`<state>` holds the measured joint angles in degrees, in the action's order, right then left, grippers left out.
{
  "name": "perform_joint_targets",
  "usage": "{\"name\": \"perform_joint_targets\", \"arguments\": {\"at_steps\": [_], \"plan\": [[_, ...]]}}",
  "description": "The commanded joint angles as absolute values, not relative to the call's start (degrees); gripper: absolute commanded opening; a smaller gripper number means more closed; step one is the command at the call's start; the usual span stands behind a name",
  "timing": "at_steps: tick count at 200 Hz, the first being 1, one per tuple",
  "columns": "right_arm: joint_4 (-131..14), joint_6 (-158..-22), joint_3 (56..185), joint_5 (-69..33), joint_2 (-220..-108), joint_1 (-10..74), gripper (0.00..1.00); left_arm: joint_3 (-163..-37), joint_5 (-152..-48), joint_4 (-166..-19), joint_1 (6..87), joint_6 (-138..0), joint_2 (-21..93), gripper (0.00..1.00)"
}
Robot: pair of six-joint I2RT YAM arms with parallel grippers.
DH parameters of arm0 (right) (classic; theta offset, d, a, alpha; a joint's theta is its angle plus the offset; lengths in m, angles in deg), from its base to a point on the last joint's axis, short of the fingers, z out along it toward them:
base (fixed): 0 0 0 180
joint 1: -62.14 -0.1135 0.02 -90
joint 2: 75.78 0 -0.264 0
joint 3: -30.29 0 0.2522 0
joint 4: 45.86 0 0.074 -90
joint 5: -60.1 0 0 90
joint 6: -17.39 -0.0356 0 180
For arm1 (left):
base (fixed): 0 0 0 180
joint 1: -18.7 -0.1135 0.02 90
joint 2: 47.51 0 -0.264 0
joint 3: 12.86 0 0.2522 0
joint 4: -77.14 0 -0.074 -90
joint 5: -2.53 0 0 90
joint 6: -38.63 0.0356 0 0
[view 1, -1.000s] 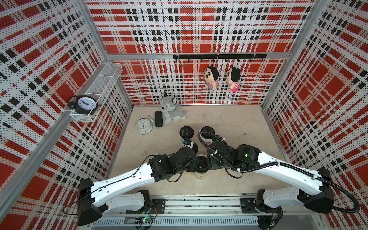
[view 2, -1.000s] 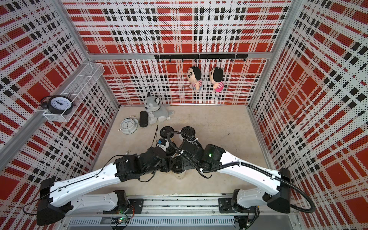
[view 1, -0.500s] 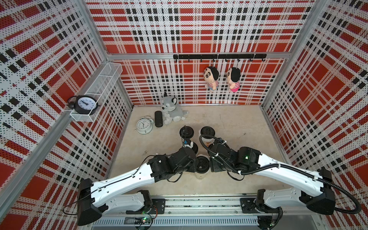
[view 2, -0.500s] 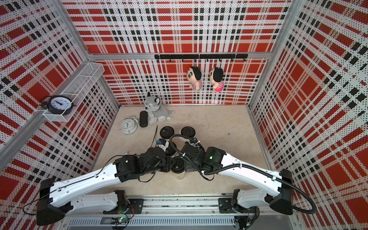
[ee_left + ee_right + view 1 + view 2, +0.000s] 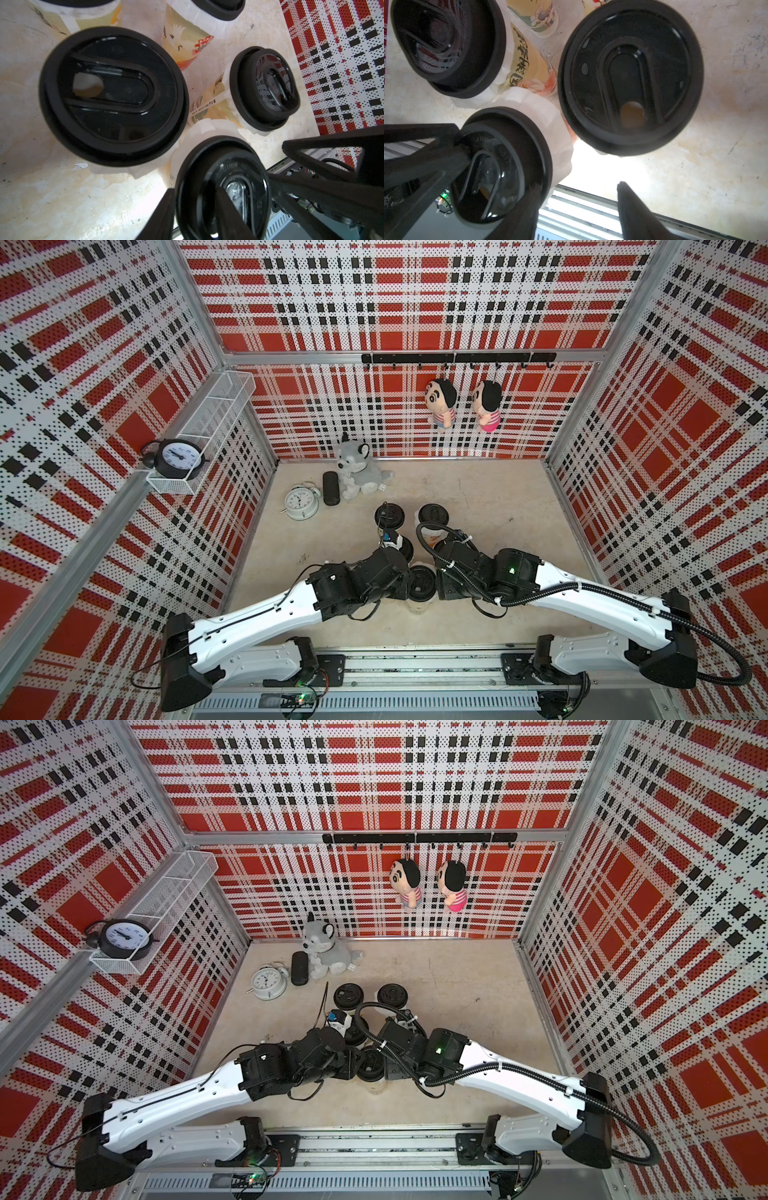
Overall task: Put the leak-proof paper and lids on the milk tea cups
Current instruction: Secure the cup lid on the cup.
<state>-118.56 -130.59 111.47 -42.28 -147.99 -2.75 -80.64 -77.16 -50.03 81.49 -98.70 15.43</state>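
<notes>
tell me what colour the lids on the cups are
The lids are glossy black, clearest in the left wrist view.

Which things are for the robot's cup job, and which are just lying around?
For the job: milk tea cups, leak-proof paper, black lids.
Just lying about: white alarm clock, plush husky, black clock, hanging dolls.

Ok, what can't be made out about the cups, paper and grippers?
- Left gripper: left wrist view, it straddles the front lid's rim, contact blurred; arms cover it in both top views.
- Right gripper: right wrist view, one finger merges with the dark lid.
- Milk tea cups: black lids hide contents.
- Leak-proof paper: only skirts show below lids.
</notes>
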Motion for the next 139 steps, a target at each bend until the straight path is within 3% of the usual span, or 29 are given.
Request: {"name": "perform_joint_targets", "arguments": {"at_steps": [1, 139], "plan": [[-116.04, -131.74, 110.59, -39.57, -147.79, -3.97, 0.62, -77.68, -79.03, -42.67, 82.25, -98.04, 17.09, 0.36], [-117.72, -131.8, 110.3, -38.76, -147.42, -4.87, 0.62, -77.49, -79.26, -43.13, 82.28, -98.04, 17.71, 0.36]]}}
